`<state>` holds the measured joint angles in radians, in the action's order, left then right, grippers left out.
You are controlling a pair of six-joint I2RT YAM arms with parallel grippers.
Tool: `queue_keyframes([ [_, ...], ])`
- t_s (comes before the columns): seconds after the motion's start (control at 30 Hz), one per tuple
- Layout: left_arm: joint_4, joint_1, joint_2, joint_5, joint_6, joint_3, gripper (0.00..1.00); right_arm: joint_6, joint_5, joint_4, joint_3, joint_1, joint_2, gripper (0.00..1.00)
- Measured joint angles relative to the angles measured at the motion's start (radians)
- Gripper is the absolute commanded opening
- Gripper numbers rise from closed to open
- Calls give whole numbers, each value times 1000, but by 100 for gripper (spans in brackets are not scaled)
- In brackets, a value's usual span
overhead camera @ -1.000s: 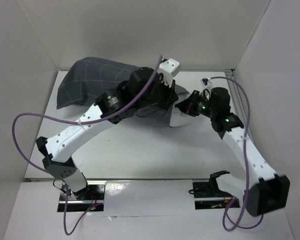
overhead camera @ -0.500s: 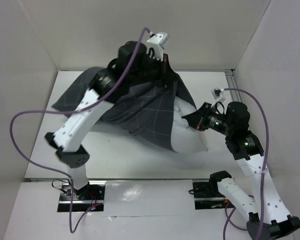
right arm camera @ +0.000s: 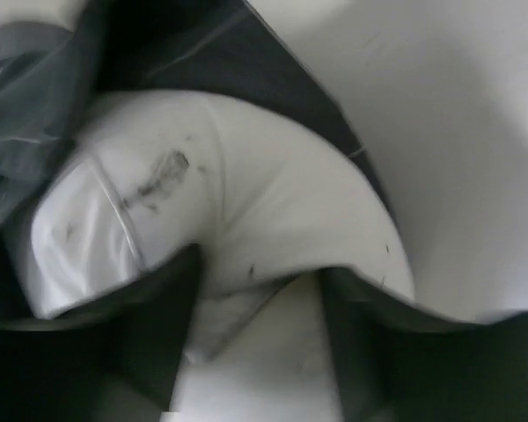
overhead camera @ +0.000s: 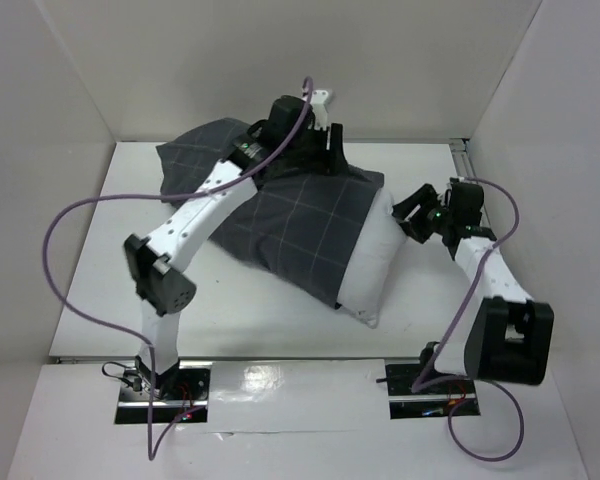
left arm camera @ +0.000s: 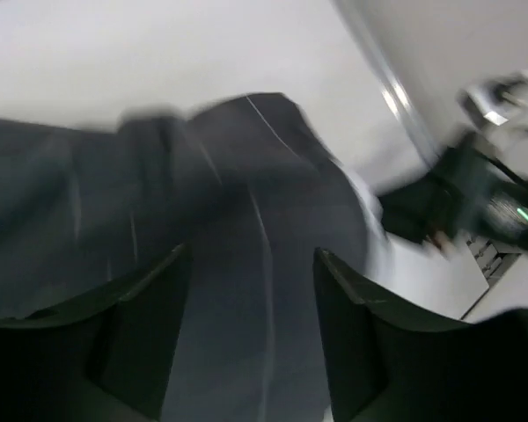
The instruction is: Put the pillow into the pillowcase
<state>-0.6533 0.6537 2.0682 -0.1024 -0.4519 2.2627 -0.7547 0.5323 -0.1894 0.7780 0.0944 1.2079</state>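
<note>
The pillowcase lies spread across the back of the counter, covering most of the pillow. Only a white strip shows along the right side and near corner, so the stuffing looks largely done.

My left gripper is at the far edge of the case. Its jaws stand apart with dark cloth filling the gap, but the wrist view is blurred and I cannot tell whether it pinches the cloth. My right gripper is against the pillow's right end. Its jaws are also apart, with the soft white bulge between the tips, and I cannot tell whether it grips or only touches.

I judge the step in hand to be seating the last of the pillow. To do it well:
- My left should hold the hem taut and lifted so the mouth stays open.
- My right should press the exposed end leftwards, low along the counter, without catching the hem under the pillow.
- The near corner is the likeliest to stay out, so it needs tucking.
</note>
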Motion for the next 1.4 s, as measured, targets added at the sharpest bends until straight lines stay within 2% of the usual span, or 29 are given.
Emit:
queue_keyframes([
  [0.03,3,13,-69,31,8,-36,58,13,-19,6,31,28,61,82],
  [0.1,4,34,-192,80,17,-81,52,31,-64,3,89,71,139,86],
  [0.17,5,60,-296,119,30,-93,51,40,-101,-9,117,111,156,89],
  [0.27,3,98,-370,183,33,-91,61,41,-135,-38,130,153,111,93],
  [0.4,-18,166,-324,261,32,-92,70,68,-179,-108,172,164,13,96],
  [0.5,-64,212,-194,310,32,-97,77,97,-177,-134,193,164,-39,100],
  [0.63,-152,266,-27,377,30,-98,80,151,-138,-187,175,164,-89,100],
  [0.8,-204,327,24,444,34,-99,80,206,-83,-271,108,164,-119,100],
  [0.93,-212,346,23,483,28,-92,69,232,-55,-319,62,164,-146,100],
  [1.07,-234,340,24,531,20,-92,47,248,-19,-330,40,162,-161,100],
  [1.1,-237,340,24,537,15,-92,36,252,-8,-329,32,159,-163,100],
  [1.2,-245,336,24,555,1,-92,15,257,27,-323,5,143,-164,100],
  [1.23,-251,336,24,559,2,-90,1,258,40,-320,-8,129,-164,100],
  [1.33,-275,336,24,561,3,-72,0,246,77,-275,-60,52,-163,100],
  [1.4,-288,336,23,544,4,-49,0,222,82,-216,-100,-42,-151,96],
])
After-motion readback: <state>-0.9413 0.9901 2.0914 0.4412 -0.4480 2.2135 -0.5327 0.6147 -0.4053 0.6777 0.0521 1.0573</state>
